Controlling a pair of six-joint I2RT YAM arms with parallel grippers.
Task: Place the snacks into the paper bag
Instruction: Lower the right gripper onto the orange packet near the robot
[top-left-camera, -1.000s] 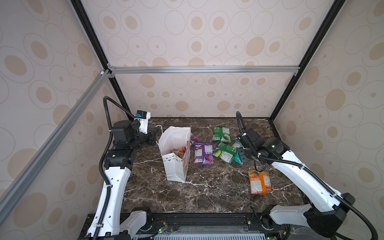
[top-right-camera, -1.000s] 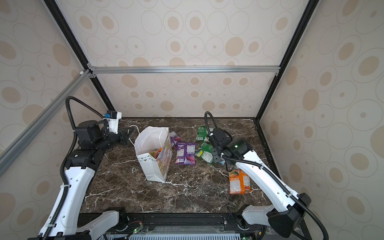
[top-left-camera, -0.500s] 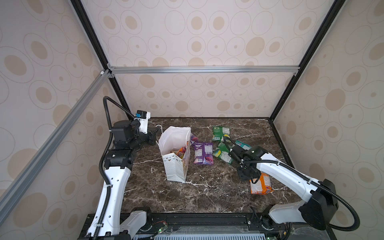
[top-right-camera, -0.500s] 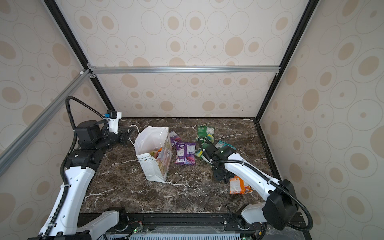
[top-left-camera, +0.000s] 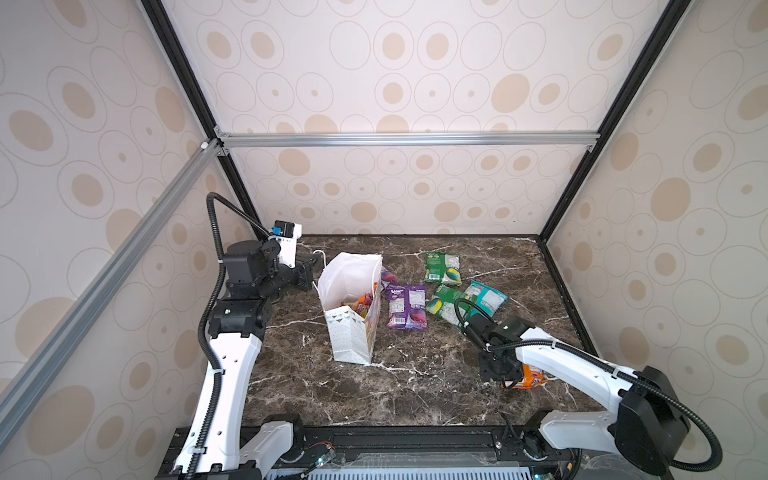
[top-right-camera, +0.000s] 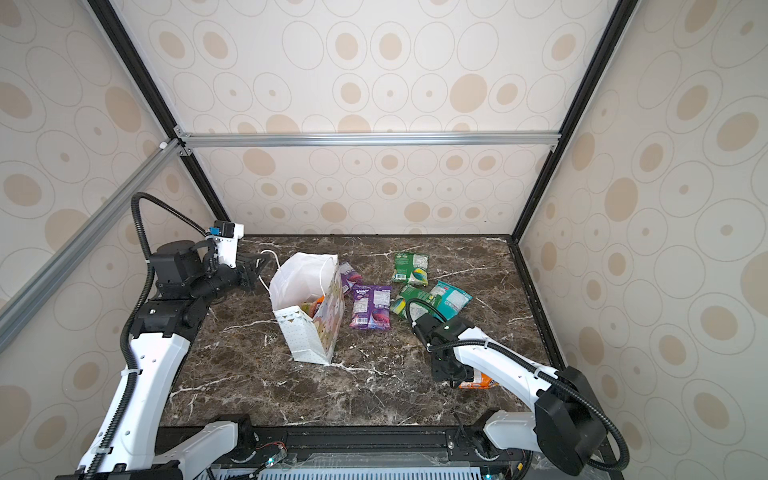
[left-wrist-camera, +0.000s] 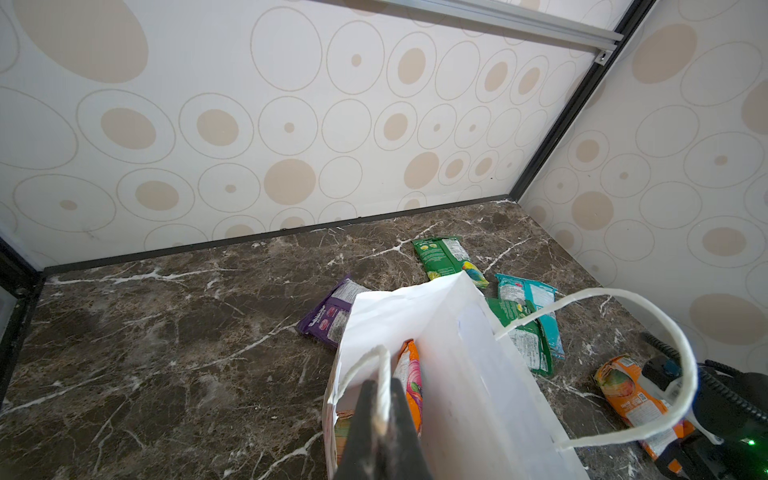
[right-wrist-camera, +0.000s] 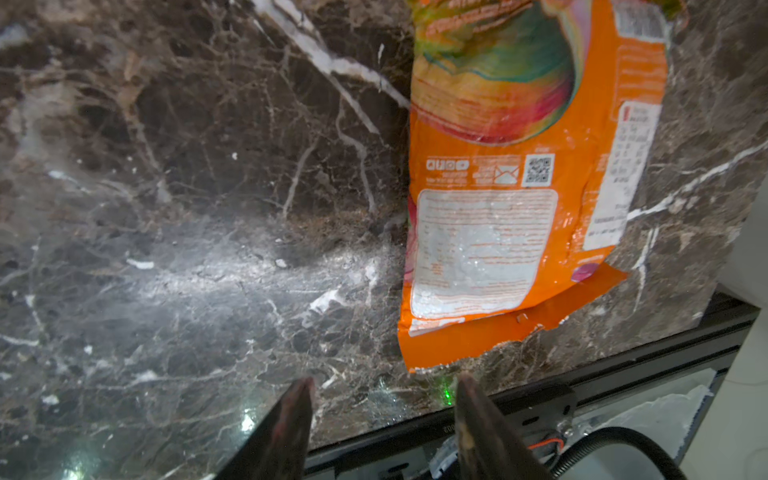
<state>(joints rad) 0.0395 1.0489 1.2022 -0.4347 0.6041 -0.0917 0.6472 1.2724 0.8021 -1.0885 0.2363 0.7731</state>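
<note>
Altogether, six snacks (top-left-camera: 406, 307) lie outside the one paper bag (top-left-camera: 351, 332).

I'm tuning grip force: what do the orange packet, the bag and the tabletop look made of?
The orange packet looks like thin glossy plastic film: glare, crinkles. The bag: matte white paper, crisp folds. The tabletop: polished dark marble look, white veins, reflections; could be printed laminate.

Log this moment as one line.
left gripper: shut on cord handle | right gripper: open, near orange packet | paper bag: standing
</note>
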